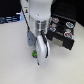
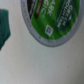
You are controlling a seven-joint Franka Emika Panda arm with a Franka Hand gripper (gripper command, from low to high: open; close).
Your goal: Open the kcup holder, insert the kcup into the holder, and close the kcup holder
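The gripper (image 1: 38,54) is hanging low over the kcup (image 2: 51,20); whether its jaws are open cannot be told. The pod is sitting on the white table (image 1: 15,60), near the open kcup holder (image 1: 64,34). It is probably light and thin-walled, so gripping its sides gently would suit.

The white arm (image 1: 39,27) reaches straight down, its pincer (image 1: 37,55) low near the table, jaws hidden.

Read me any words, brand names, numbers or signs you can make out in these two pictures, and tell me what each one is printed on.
Nothing can be read for certain.
The kcup: white lettering on the green lid in the wrist view, too blurred to read.
The kcup holder: pod lids in its open tray show red and white marks, too small to read.
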